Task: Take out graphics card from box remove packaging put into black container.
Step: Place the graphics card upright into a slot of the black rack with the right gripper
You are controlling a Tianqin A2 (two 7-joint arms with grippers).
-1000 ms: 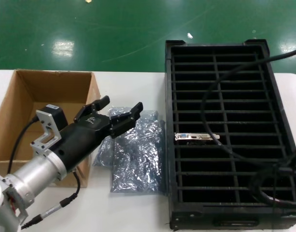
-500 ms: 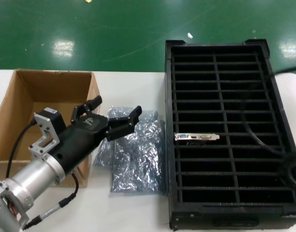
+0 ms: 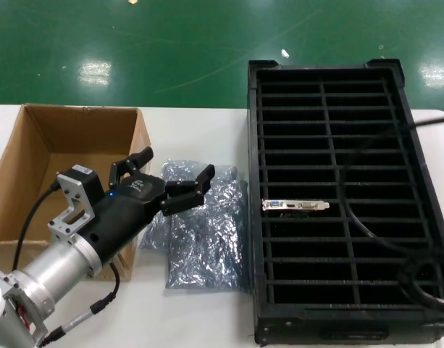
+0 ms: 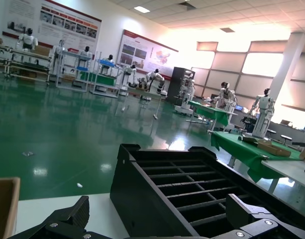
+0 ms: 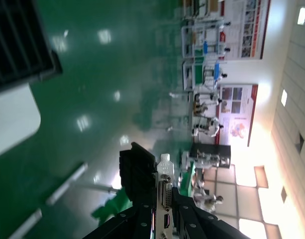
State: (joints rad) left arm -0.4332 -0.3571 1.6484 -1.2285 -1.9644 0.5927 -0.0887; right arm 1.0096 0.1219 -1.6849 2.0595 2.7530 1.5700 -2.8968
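Left gripper: positioned over the tabletop between the box and the black container, above the upper edge of the packaging; fingers spread apart, nothing held.
Left gripper, wrist view: two dark fingertips well apart at the lower edge, black container wall visible between them.
Right gripper: out of the head view; in the right wrist view, fingers clamped on a graphics card, silver bracket edge and white port facing the camera.
Second graphics card: seated in a slot of the left column of the black container, about halfway down its length, bracket with blue port uppermost.
Black container: on the right part of the tabletop, long side running away from the robot; dark cables draped across its right column.
Packaging: crinkled silver-grey bags lying flat on the tabletop, just beside the left wall of the black container and near the right wall of the box.
Box: brown cardboard, on the left part of the tabletop, flaps upright, interior partly hidden by the left arm.
Tabletop: white surface, green floor beyond.
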